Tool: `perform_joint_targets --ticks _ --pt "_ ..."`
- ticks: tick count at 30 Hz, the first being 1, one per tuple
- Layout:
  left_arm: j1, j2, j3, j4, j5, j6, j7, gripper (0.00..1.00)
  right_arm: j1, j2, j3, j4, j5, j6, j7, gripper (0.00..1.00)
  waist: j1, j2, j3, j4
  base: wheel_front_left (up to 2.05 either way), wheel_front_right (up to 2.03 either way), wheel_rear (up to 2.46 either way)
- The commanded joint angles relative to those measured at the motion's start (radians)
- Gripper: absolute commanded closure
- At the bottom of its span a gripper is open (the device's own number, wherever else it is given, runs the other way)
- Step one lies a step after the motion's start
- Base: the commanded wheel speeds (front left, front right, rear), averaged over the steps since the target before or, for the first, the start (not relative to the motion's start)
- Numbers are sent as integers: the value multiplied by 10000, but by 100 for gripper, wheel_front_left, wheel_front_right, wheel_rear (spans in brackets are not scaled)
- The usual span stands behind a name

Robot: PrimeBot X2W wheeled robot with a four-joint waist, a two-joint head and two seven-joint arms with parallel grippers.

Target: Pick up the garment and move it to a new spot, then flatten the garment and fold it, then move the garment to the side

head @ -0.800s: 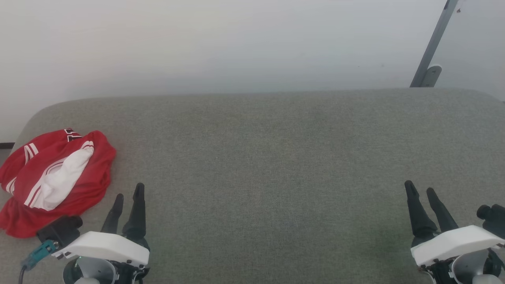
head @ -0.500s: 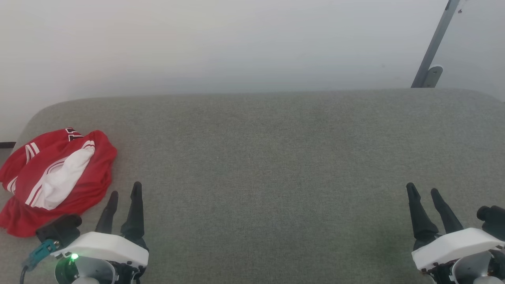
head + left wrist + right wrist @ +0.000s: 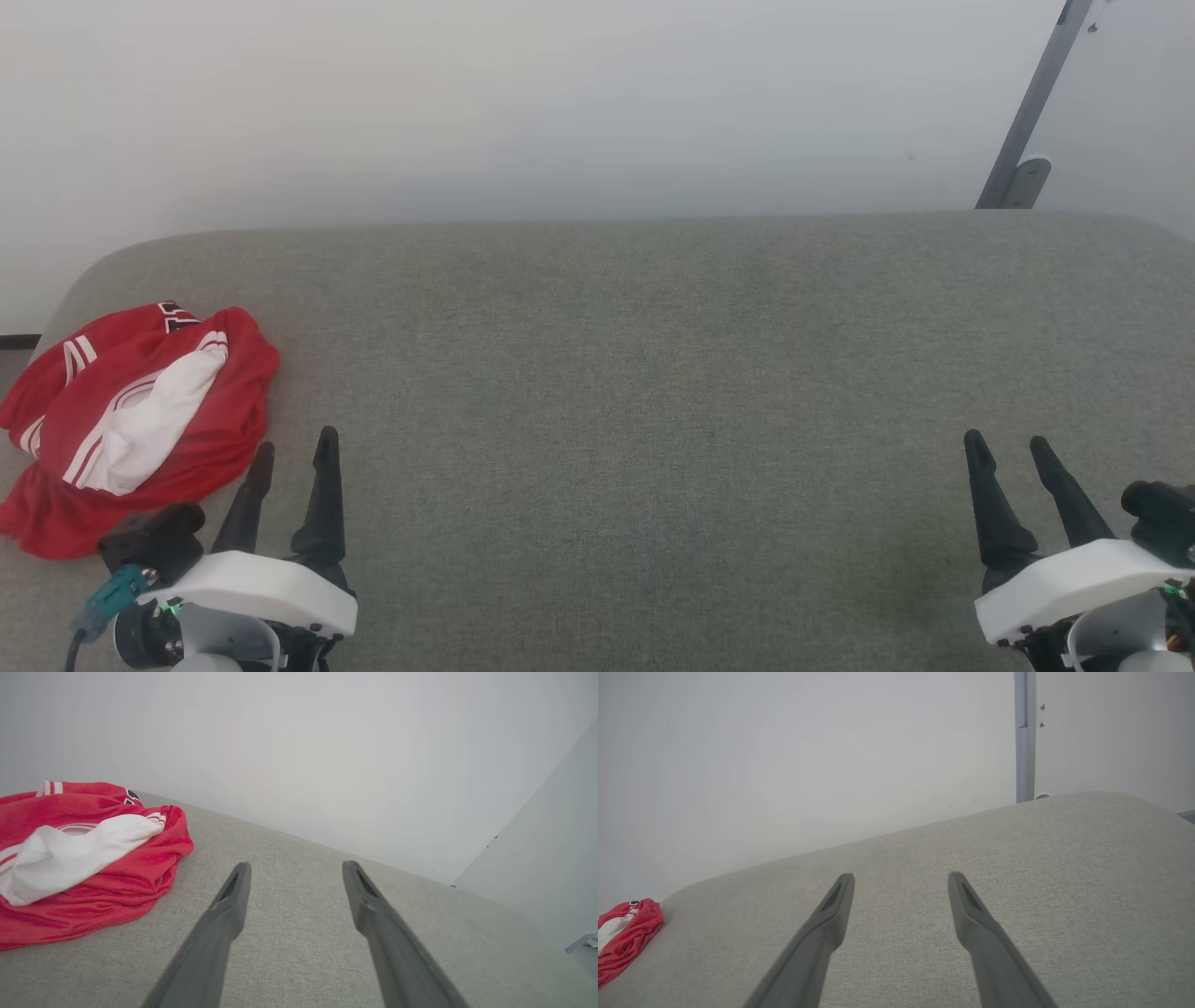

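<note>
Left fingers (image 3: 325, 485) are open, just beside garment (image 3: 140, 411) on grey cushion (image 3: 653, 373).

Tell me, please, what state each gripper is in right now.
Left gripper: open, empty, near the garment but not touching it.
Right gripper: open, empty.

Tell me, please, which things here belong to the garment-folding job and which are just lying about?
Job in hand: garment, crumpled; left gripper, open; right gripper, open.
Just there: grey fabric surface; metal post; white wall.
</note>
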Motion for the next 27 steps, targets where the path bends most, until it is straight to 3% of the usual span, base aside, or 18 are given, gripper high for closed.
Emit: perform_joint_targets --ticks 1,27 --pt "-59 3 43 -90 249 -58 -86 0 50 -48 33 -164 -224 5 -96 0 0 0 0 1 0 0 0" --pt "-156 -7 41 -47 2459 -161 -643 0 244 -205 84 -701 -2489 5 -293 0 0 0 20 106 0 0 0"
